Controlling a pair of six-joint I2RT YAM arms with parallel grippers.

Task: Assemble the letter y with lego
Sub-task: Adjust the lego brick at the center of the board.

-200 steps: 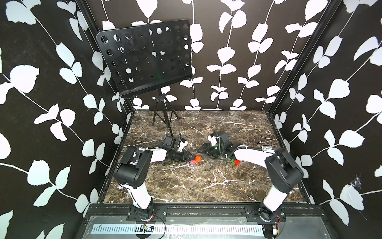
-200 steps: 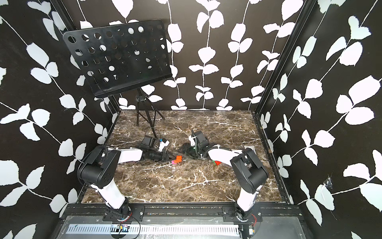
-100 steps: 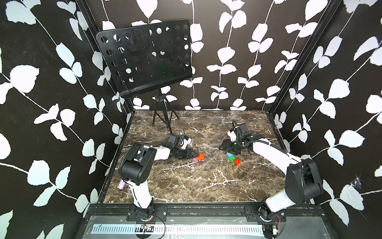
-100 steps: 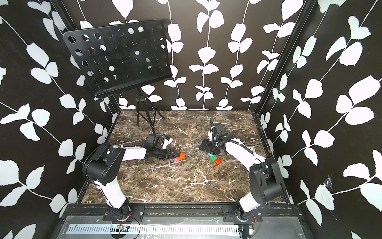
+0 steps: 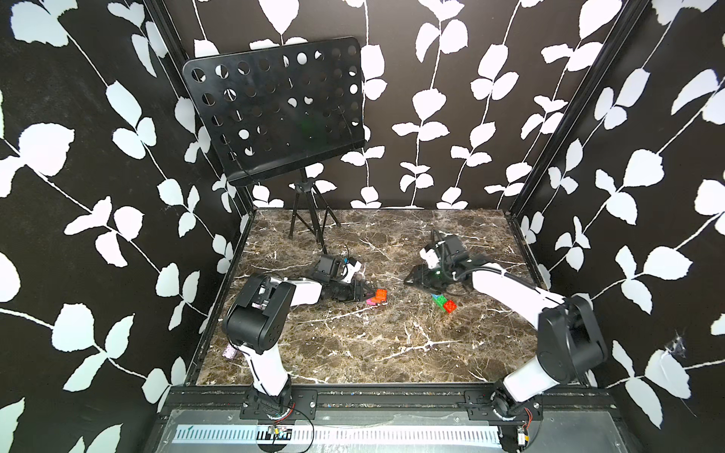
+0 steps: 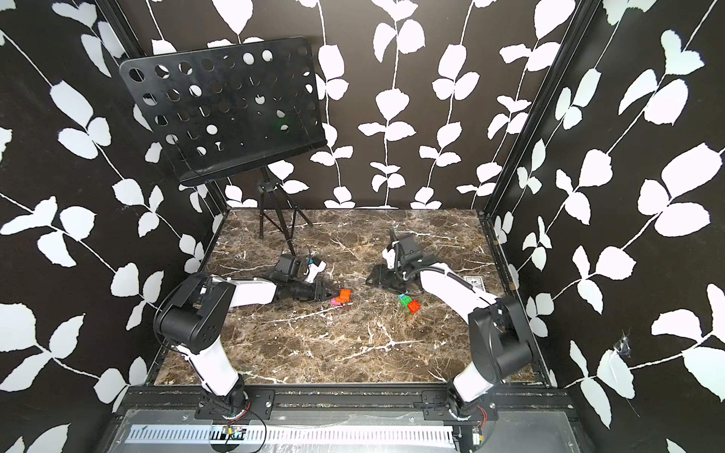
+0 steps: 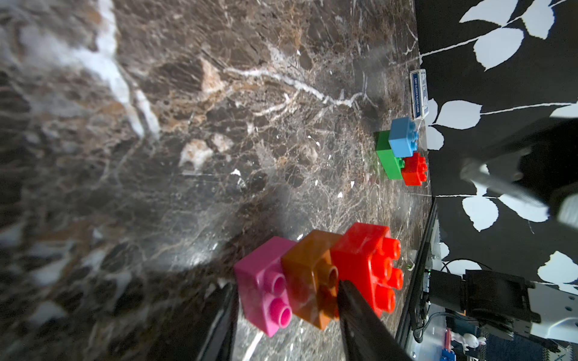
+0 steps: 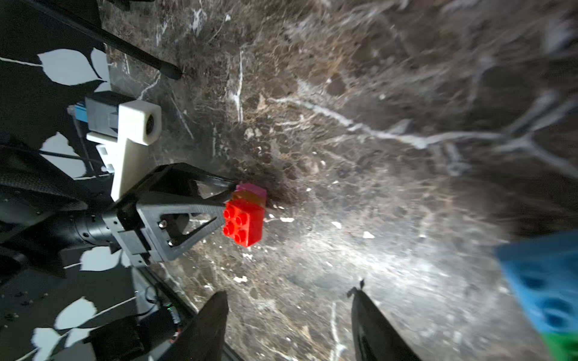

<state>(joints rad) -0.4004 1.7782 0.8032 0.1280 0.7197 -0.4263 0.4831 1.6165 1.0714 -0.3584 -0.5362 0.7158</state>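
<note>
A dark marble table [image 5: 353, 353] fills a black, leaf-patterned booth, with a perforated music stand [image 5: 274, 110] at its far left. Left of centre, the left gripper [image 5: 363, 292] lies low, pinching the pink-orange-red stem [image 5: 377, 297]. The right gripper [image 5: 410, 279], right of centre, has its fingers apart and empty. Just beside it lies the green bar [image 7: 383, 153], carrying blue and red bricks, well apart from the stem.

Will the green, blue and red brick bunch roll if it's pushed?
Probably not: the brick bunch is blocky and flat-sided, so it would likely slide. It looks like stiff, light plastic. A hard shove might pop its joined bricks apart.
</note>
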